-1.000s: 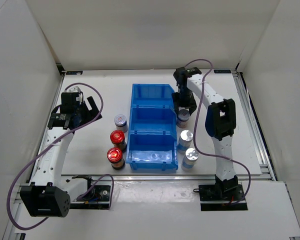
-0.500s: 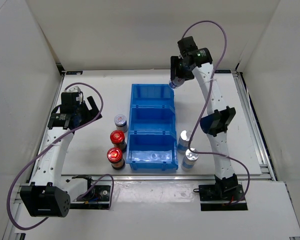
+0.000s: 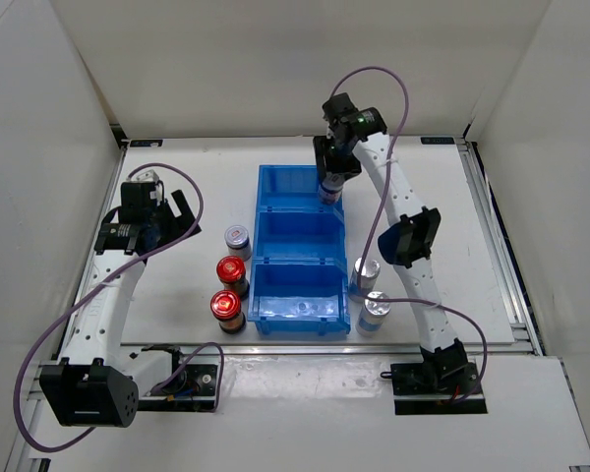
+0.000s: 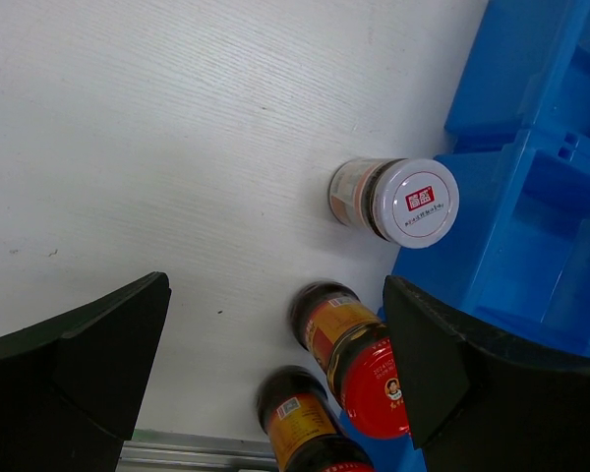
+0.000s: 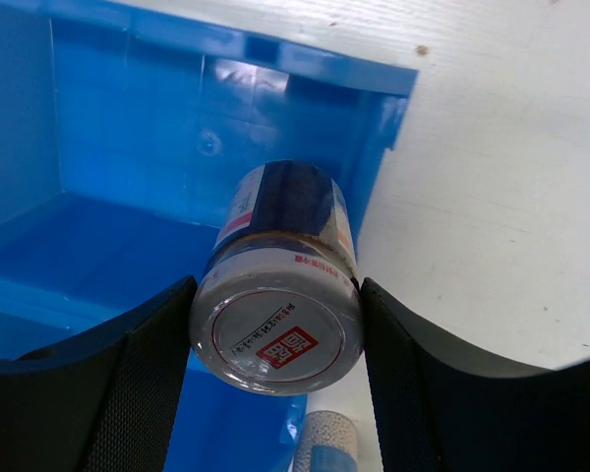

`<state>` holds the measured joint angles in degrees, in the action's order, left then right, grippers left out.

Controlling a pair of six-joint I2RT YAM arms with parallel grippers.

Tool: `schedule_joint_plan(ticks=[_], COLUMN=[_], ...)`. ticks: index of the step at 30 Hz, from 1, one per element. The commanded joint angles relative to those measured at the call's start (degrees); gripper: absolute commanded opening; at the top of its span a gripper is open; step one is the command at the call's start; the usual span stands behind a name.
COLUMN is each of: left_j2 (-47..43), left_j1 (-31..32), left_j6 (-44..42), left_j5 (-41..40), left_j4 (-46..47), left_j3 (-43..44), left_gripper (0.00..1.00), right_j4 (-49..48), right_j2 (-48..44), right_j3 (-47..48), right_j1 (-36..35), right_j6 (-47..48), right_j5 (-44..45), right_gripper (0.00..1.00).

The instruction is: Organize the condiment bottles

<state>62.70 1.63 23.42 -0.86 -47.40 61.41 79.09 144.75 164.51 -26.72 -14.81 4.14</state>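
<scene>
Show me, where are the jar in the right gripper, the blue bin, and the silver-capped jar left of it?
Held jar (image 5: pixel 275 332): right wrist view, cap centre.
Blue bin (image 3: pixel 297 236): top external view, middle compartment floor.
Silver-capped jar left of bin (image 4: pixel 423 202): left wrist view, cap centre.

I saw a blue three-compartment plastic bin (image 3: pixel 297 238) sitting midway across the white wood-grain surface (image 3: pixel 216 182), its compartments running front to back, with plain white panels (image 3: pixel 275 59) enclosing three sides.
</scene>
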Motion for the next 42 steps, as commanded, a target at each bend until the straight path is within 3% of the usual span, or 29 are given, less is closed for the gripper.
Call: schedule_joint_plan(ticks=[1, 8, 10, 12, 14, 16, 27, 33, 36, 42], left_j2=[-0.4, -0.4, -0.4, -0.4, -0.4, 0.1, 5.3, 13.7, 17.7, 24.2], left_j1=[0.1, 0.1, 0.1, 0.1, 0.1, 0.1, 0.7, 7.8, 9.8, 13.0], left_j6=[0.1, 0.1, 0.1, 0.1, -0.4, -0.4, -3.1, -2.8, -1.5, -1.4], left_j5=[0.2, 1.3, 3.1, 4.6, 6.0, 6.7, 4.2, 1.9, 5.6, 7.5], left_j4=[1.3, 1.3, 2.0, 2.7, 4.1, 4.6, 2.6, 4.8, 6.1, 8.2], left_j3=[-0.5, -1.0, -1.6, -1.6, -1.6, -1.6, 4.2, 6.0, 7.3, 9.6], left_gripper=[1.0, 1.0, 1.0, 1.0, 1.0, 1.0, 1.0, 1.0, 1.0, 1.0], right_j4=[13.5, 13.5, 14.1, 14.1, 14.1, 14.1, 14.1, 14.1, 14.1, 14.1], right_j2=[1.1, 5.7, 6.4, 6.4, 5.7, 5.0, -7.2, -15.7, -19.0, -22.1], right_j3=[4.3, 4.3, 4.3, 4.3, 4.3, 4.3, 3.5, -3.4, -6.1, -14.6], right_j1=[-0.9, -1.4, -1.4, -1.4, -1.4, -1.4, -0.7, 3.1, 5.4, 9.1], right_j6=[0.6, 0.0, 0.0, -0.5, -0.5, -0.5, -1.6, -3.6, -4.4, -3.0], right_j5=[-1.1, -0.2, 0.4, 1.0, 1.0, 1.0, -1.5, 0.8, 2.9, -2.0], right_gripper=[0.0, 0.02, 0.25, 0.61, 0.84, 1.0, 1.0, 1.0, 1.0, 1.0])
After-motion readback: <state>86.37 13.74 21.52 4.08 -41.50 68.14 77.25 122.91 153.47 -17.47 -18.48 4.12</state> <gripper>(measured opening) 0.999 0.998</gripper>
